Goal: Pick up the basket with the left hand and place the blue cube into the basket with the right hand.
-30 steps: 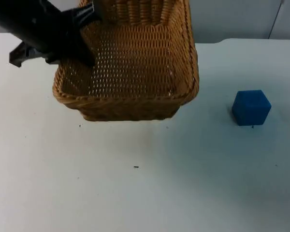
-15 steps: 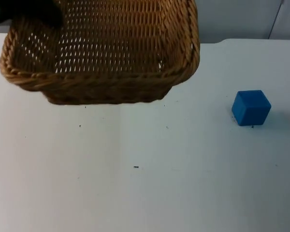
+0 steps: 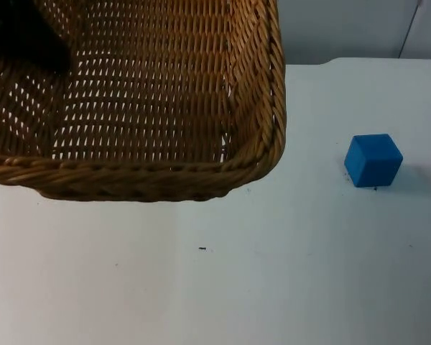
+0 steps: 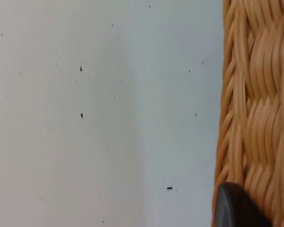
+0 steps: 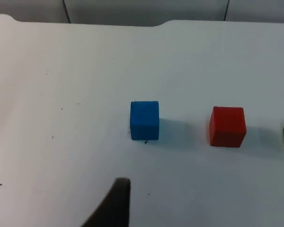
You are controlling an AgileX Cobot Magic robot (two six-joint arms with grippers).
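Wicker strands made up the basket (image 3: 258, 108), which our left gripper (image 4: 234, 208) held by the rim, jaws clamped on it, up off the white table (image 3: 309, 287). Our blue cube (image 3: 373, 159) sat on the table well apart from the basket, just beside a red cube (image 5: 227, 126). We could not tell how our right gripper's (image 5: 114, 203) jaws stood. We thought it might grab the red cube by mistake. We saw no writing.

Top view looks down and forward over the table (image 3: 223, 287). Left wrist view sits close against the basket (image 4: 255, 104) rim. Right wrist view faces the blue cube (image 5: 144, 120), shared with the top view (image 3: 373, 159)
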